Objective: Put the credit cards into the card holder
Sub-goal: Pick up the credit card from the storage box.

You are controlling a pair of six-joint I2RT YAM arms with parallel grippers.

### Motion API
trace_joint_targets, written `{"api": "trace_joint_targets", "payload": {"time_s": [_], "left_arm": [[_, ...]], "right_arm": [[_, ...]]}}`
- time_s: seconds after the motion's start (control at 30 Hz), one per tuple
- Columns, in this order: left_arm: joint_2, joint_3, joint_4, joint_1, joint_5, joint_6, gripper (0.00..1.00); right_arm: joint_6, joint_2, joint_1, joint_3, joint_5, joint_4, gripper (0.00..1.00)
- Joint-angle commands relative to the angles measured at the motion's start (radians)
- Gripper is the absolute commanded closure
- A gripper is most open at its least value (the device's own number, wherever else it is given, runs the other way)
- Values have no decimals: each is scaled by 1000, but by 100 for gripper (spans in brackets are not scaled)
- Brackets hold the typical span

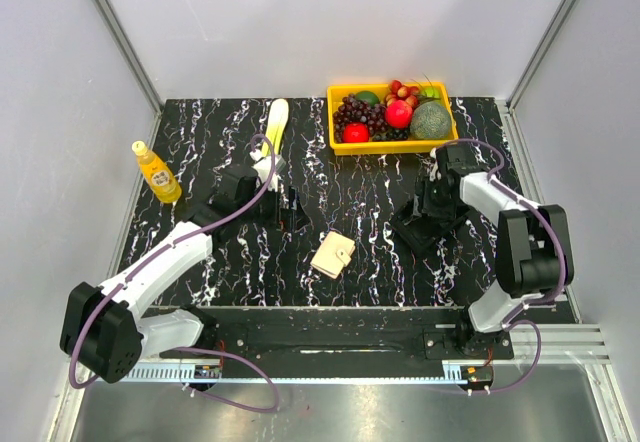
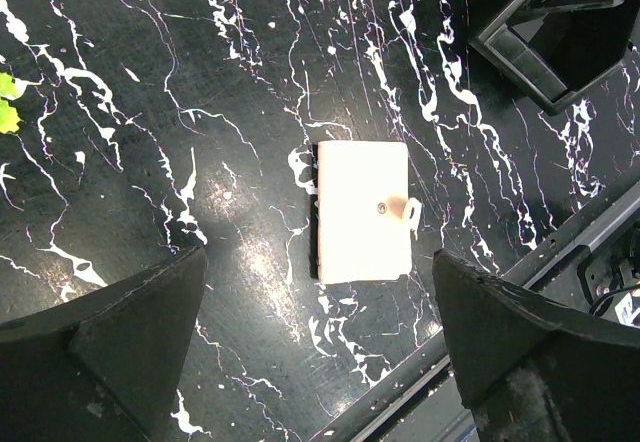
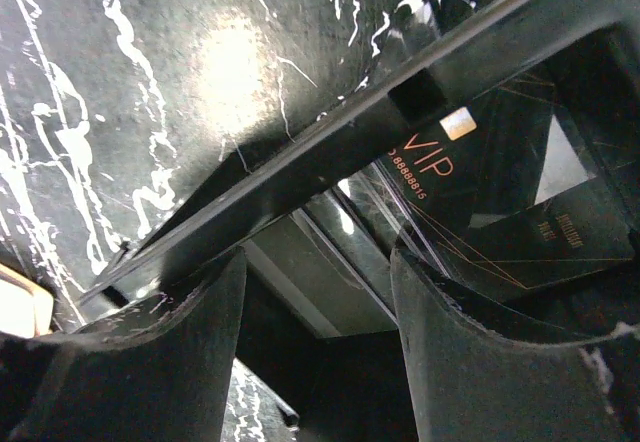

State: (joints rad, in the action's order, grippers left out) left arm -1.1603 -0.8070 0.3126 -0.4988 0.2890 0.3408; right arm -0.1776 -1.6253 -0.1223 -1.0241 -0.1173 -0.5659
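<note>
- Black white-veined marble table (image 1: 380, 262) carried everything.
- Yellow tray (image 1: 400, 146) at far edge held grapes (image 1: 357, 114), red apple (image 1: 399, 114).
- Chinese cabbage lay left of tray.
- Orange juice bottle (image 1: 157, 172) stood upright, far left.

Top external: high above and behind the arm bases, facing down and toward the far wall; a wide view that covers the whole table (image 1: 220, 147).
Left wrist: over the middle of the table, facing almost straight down, moderately near; the card holder (image 2: 362, 212) sits at centre.
Right wrist: very near the surface on the right, looking slantwise into a black tray (image 3: 330, 152) with a dark card (image 3: 480, 212) in it.
Shared: the card holder shows in top external and left wrist; the black tray shows in all three.
</note>
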Motion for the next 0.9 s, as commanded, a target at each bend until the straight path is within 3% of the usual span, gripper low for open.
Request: {"api": "trace_joint_targets", "payload": {"time_s": [0.0,0.17,0.33,0.5,0.77,0.87], "left_arm": [[7,2,-37,-4,24,6,1],[-2,2,-38,-4,25,6,1],[-15,-3,-49,-4,35,7,1],[-21,-1,-49,-4,38,9,1],[-38,-4,-56,-6,44,9,1],[-42,-8,-58,-6,53,9,1]], "right_arm": [[-11,-19,6,27,-24,46,35],[-11,13,6,67,-80,61,42],[-17,51,6,71,-182,52,62],[-34,106,6,71,-222,40,68],[-30,159,4,71,-337,12,67],[-46,150,4,79,-233,20,58]]}}
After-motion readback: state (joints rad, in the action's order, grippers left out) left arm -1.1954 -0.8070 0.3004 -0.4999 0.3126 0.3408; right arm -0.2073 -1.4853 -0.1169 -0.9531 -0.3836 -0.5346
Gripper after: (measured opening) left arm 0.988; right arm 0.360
